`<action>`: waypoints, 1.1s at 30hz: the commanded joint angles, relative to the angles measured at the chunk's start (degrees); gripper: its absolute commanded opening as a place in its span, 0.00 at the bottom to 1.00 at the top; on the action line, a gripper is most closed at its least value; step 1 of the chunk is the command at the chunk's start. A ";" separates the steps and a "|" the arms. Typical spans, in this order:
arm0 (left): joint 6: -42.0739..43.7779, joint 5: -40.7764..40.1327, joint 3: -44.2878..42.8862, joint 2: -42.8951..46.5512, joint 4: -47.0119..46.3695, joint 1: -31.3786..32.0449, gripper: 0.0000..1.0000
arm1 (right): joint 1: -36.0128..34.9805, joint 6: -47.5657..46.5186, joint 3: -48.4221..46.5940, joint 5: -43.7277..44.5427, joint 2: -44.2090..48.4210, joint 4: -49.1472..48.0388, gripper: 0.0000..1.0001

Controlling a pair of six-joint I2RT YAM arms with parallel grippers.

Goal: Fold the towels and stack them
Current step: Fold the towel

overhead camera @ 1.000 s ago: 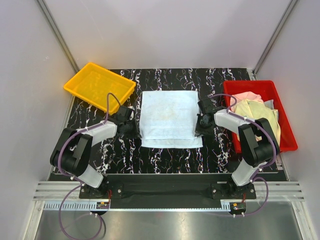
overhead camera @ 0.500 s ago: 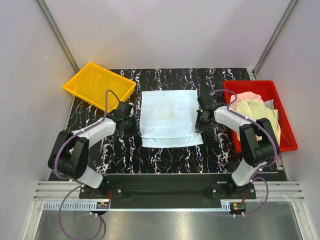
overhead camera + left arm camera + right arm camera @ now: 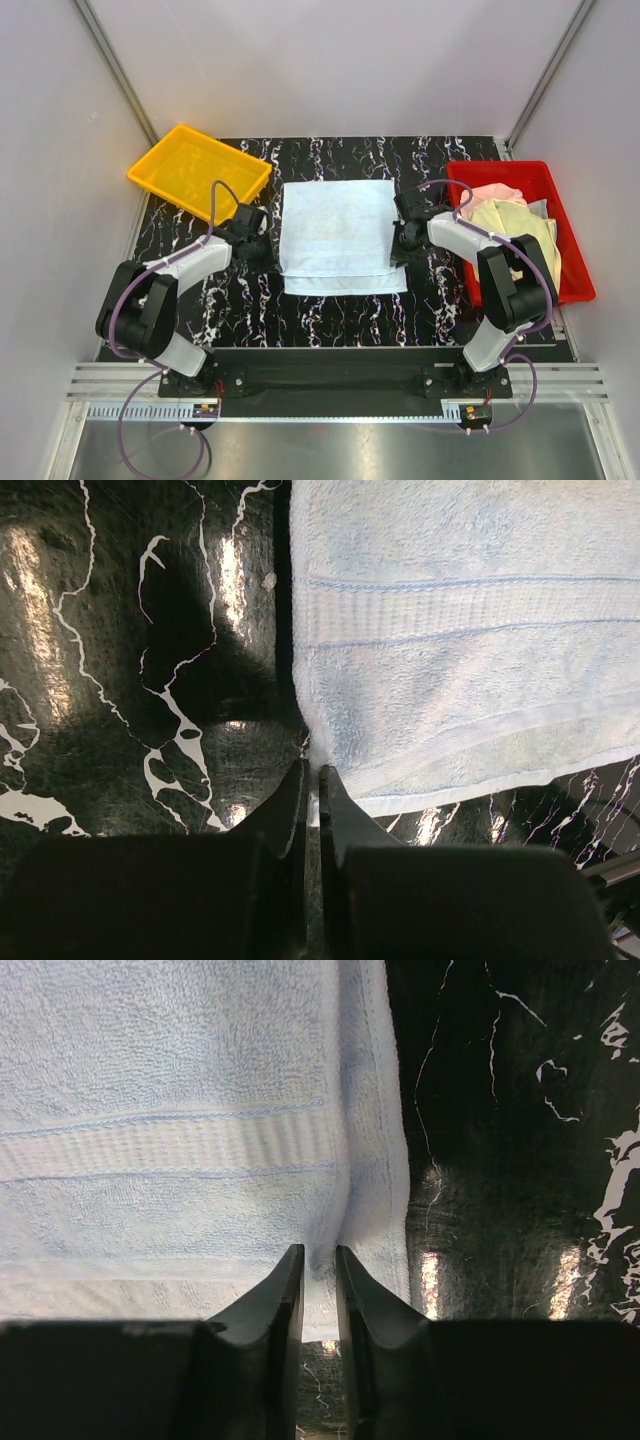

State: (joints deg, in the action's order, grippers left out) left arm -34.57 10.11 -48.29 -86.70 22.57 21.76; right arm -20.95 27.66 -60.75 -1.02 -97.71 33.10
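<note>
Top view: the light blue towel (image 3: 335, 235) is lying flat at the centre of the table (image 3: 330, 150), with a second layer showing along its 6 o'clock edge, so a fold is probably in hand. The left hand (image 3: 262, 245) is sitting at the towel's 9 o'clock edge; in its wrist view the jaws are closed to a slit, with the tips touching the hem, and whether any cloth is caught between them cannot be told. The right hand (image 3: 400, 243) is sitting at the 3 o'clock edge; in its wrist view the jaws are standing slightly parted around a small pucker of terry just inside the hem. A pale yellow towel (image 3: 515, 225) and a pink towel (image 3: 495, 192) are waiting in the red tray (image 3: 572, 285) at 3 o'clock; the yellow tray (image 3: 198, 172) is lying at 10 o'clock. To do this step well, each hand is probably needing to have a firm grip on the towel's edge first, and any sideways drag is likely to pull the soft layers out of line; the pucker at 3 o'clock is the spot to watch.
</note>
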 commanded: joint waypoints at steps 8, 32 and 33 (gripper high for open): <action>-0.59 0.26 -1.98 0.83 -1.65 0.83 0.00 | -0.58 -0.15 -1.56 1.10 -0.20 0.30 0.07; -7.97 5.44 5.65 10.41 -4.18 5.48 0.00 | -0.41 -3.85 -0.26 3.13 8.50 8.76 0.00; -8.32 5.62 6.80 9.80 -6.46 5.92 0.00 | -0.41 -2.80 2.19 2.60 7.46 7.52 0.00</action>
State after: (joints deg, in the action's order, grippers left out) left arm -39.48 12.19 -45.82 -75.48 22.72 26.55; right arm -20.99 23.00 -63.37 2.02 -89.45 44.45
